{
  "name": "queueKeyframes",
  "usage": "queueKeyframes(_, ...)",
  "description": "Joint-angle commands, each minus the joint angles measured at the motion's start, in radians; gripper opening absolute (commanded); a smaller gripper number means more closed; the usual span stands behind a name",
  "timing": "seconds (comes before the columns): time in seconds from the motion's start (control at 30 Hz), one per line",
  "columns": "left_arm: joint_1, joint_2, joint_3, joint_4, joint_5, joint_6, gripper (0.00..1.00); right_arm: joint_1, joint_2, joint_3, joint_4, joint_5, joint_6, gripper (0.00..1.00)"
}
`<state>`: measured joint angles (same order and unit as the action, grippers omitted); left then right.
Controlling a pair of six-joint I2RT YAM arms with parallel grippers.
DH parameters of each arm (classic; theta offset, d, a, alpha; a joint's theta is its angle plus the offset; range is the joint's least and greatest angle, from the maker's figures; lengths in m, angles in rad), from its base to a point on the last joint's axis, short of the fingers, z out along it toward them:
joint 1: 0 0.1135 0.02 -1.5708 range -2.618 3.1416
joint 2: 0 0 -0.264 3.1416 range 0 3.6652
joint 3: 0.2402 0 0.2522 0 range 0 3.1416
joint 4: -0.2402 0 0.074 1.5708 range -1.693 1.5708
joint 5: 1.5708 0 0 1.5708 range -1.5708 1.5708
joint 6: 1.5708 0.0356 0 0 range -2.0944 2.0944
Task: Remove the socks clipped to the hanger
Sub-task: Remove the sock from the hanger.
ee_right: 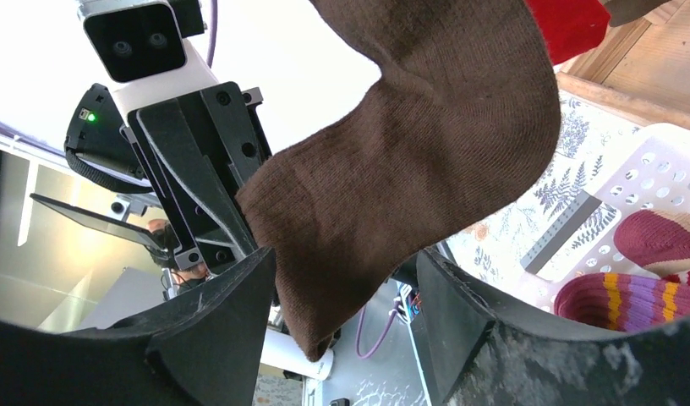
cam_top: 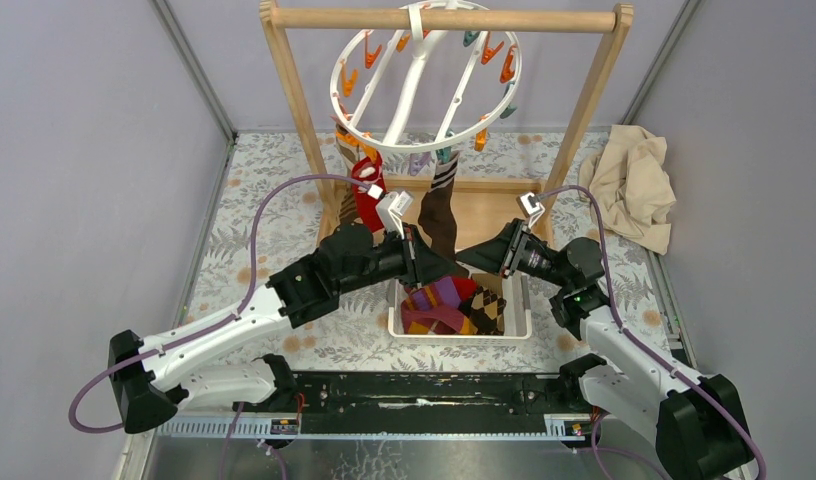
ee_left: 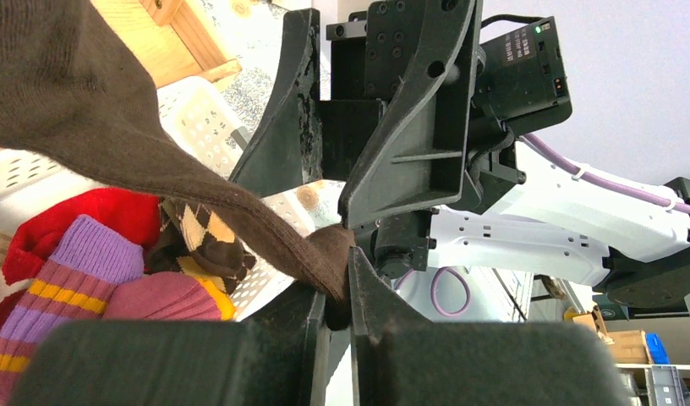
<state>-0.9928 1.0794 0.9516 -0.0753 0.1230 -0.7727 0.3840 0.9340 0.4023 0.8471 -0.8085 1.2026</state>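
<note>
When you look down from overhead, table (cam_top: 274, 190): a leaf-patterned cloth covers it, with both arm bases at its near edge.
Wooden rack (cam_top: 289, 100): it stands at the far middle of the table, and its top bar runs left to right.
Left arm (cam_top: 314, 280): it reaches from the near left toward the middle, above the basket.
Right arm (cam_top: 584, 290): it reaches in from the near right, and you see its tip meeting the left arm's tip head-on.
Hanger (cam_top: 412, 88): this white ring hangs from the rack's top bar, tilted, with orange and teal clips around its rim.
Tan cloth (cam_top: 632, 185): it lies crumpled at the far right, well apart from the rack.
Basket (cam_top: 454, 336): this white perforated tray sits on the table near the rack's foot, below the two grippers.
Brown sock (cam_top: 442, 215): it hangs from the near edge of the hanger down to the grippers.
Red sock (cam_top: 367, 195): it hangs from the hanger just left of the brown sock.
Purple-and-orange striped sock (cam_top: 439, 300): you find it lying in the basket.
Argyle sock (cam_top: 489, 305): it lies in the basket, right of the striped one.
Left gripper (ee_left: 342, 271): its jaws are pinched tight on the lower tip of the brown sock.
Right gripper (ee_right: 346, 262): its jaws stand wide apart with the brown sock hanging down between them, gripping nothing.
</note>
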Motion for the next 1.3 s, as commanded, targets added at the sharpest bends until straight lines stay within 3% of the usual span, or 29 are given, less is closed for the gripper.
queueKeyframes(0.0,-0.008,0.005,0.036,0.099,-0.015,0.0,0.08,-0.004,-0.02,0.002,0.011,-0.036,0.004,0.7)
queueKeyframes(0.3,-0.019,0.009,0.042,0.116,-0.016,-0.004,0.07,-0.004,-0.01,-0.014,0.025,-0.028,0.022,0.7)
queueKeyframes(0.67,-0.046,0.015,0.011,0.156,-0.015,-0.022,0.06,-0.002,0.018,0.012,0.092,-0.032,0.069,0.61)
queueKeyframes(0.97,-0.07,0.032,-0.003,0.158,-0.03,-0.025,0.07,-0.004,-0.008,0.039,0.102,-0.036,0.089,0.3)
queueKeyframes(1.1,-0.072,0.033,0.004,0.137,-0.038,-0.014,0.17,-0.004,-0.049,0.051,0.062,-0.032,0.088,0.14)
queueKeyframes(1.27,-0.072,0.007,0.061,0.032,-0.084,0.029,0.49,-0.003,-0.132,0.104,-0.157,-0.029,-0.021,0.03)
